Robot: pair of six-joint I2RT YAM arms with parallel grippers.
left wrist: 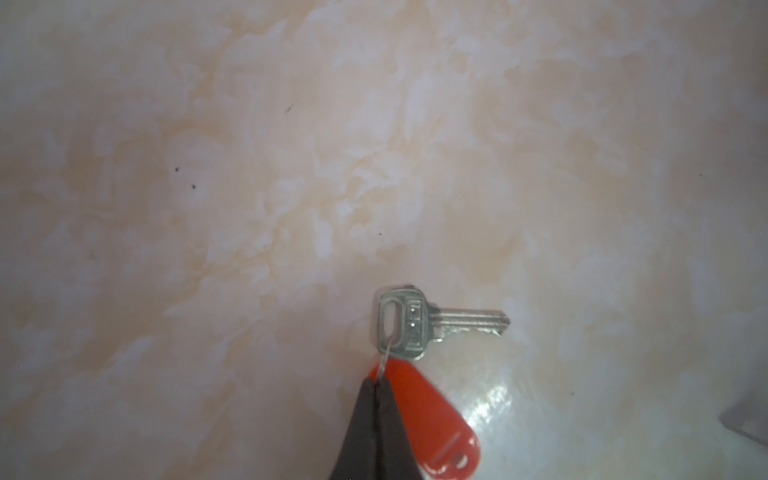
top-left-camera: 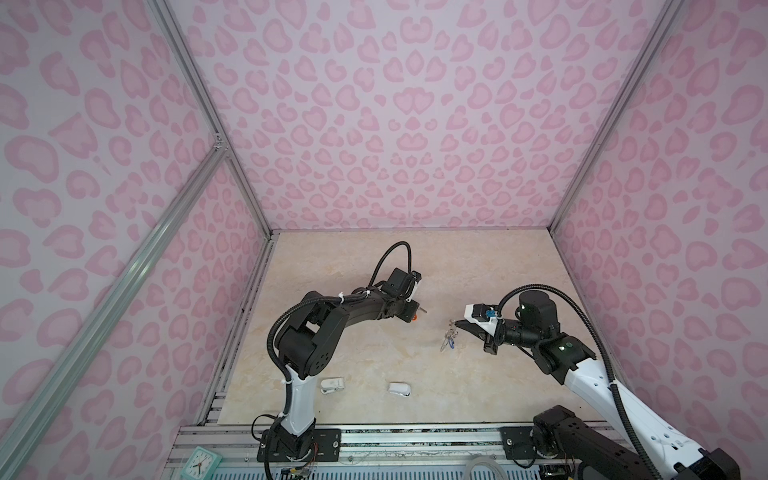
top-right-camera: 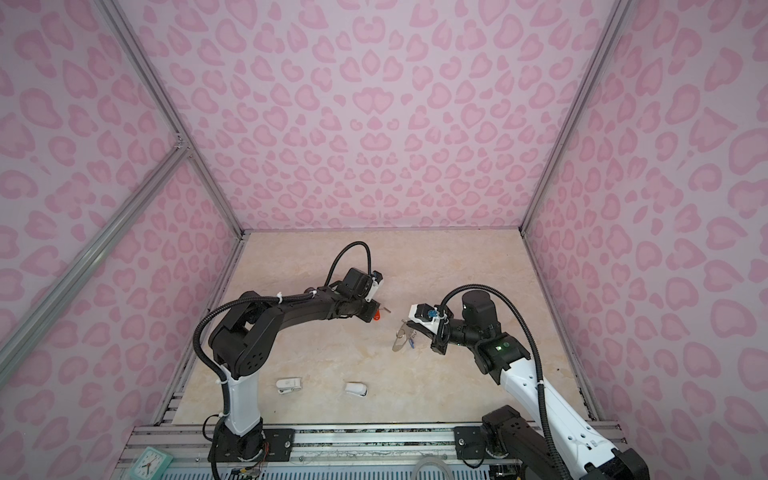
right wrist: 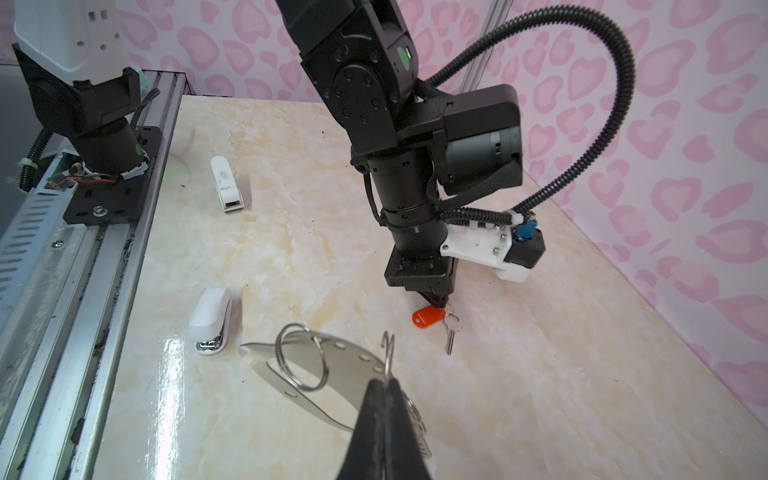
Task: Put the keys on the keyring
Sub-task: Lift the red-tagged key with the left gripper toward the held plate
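Left arm (top-left-camera: 357,309) and right arm (top-left-camera: 528,330) reach inward, the left low, the right raised, both jaws pinched together.

Two robot arms are counted in both top views: the left arm (top-left-camera: 316,332) and the right arm (top-left-camera: 590,382). One gripper is carried by each, so two are counted: the left gripper (left wrist: 377,380) and the right gripper (right wrist: 386,380). Two black ribbed cables (right wrist: 623,70) are counted, one per arm. One silver key (left wrist: 419,324) is seen plainly, and one red tag (left wrist: 432,415) is joined to it. One blue tag (top-right-camera: 412,343) is made out in a top view; whether a second key hangs on it cannot be told. One keyring (right wrist: 347,376) is counted, and two wire rings (right wrist: 279,353) are seen on it. Two small white staplers (right wrist: 227,187) are counted. One teal clock (top-left-camera: 199,463) is noted.
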